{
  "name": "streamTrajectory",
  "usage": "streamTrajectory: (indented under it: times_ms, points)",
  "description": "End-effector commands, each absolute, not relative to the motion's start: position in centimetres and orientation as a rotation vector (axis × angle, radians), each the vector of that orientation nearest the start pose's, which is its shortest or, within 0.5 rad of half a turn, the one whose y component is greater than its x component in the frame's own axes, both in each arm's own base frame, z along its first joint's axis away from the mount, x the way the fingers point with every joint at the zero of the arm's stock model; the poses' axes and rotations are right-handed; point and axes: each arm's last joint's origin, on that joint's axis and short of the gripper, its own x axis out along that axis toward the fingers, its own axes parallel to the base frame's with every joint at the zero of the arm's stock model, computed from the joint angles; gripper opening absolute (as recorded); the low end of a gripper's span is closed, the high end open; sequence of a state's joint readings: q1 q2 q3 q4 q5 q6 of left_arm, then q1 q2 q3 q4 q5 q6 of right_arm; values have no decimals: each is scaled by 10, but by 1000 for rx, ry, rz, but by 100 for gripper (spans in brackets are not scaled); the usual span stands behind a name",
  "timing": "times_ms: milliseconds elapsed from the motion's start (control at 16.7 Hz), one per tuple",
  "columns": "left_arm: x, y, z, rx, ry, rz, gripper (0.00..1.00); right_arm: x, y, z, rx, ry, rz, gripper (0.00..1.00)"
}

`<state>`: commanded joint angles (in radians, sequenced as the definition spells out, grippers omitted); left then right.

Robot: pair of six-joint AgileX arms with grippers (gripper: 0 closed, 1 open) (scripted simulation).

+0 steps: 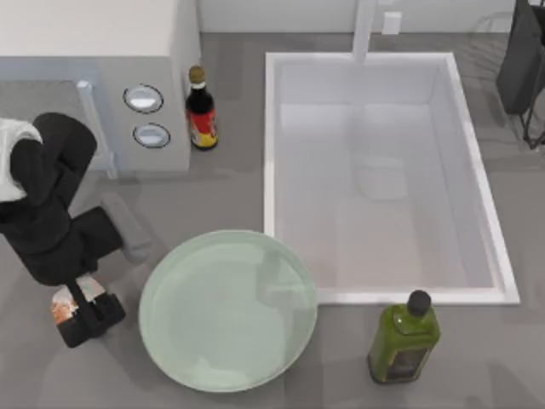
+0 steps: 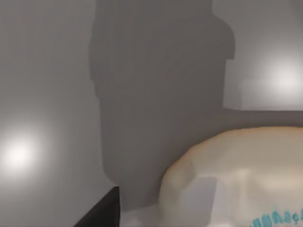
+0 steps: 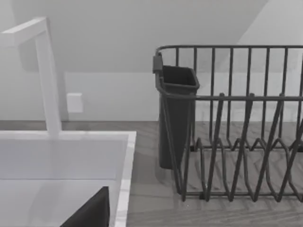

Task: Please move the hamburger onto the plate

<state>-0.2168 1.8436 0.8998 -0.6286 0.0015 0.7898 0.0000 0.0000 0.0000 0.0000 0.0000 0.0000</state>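
The hamburger, a small cream lump with orange-red patches, lies on the counter at the front left, just left of the plate. Up close in the left wrist view, the hamburger shows as a pale rounded mass. My left gripper is down at it, open, with one dark finger standing beside the lump with a gap between. The plate, wide, pale mint-green and bare, sits in the front middle. My right gripper is parked off the front right, facing the back right, open, one finger showing over the sink's edge.
A white sink with a faucet fills the middle right. A soy sauce bottle stands by a microwave at the back left. A green oil bottle stands front right. A dark dish rack is at the back right.
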Motion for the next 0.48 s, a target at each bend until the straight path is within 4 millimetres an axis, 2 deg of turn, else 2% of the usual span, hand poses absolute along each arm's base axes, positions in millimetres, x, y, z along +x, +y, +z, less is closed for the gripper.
streamTrajectory:
  times_ms: [240, 480]
  points:
    - [282, -61, 92, 780, 1427, -782, 2, 106, -1, 160, 0, 0, 0, 100]
    - [282, -61, 92, 780, 1427, -782, 0, 106, -1, 160, 0, 0, 0, 100]
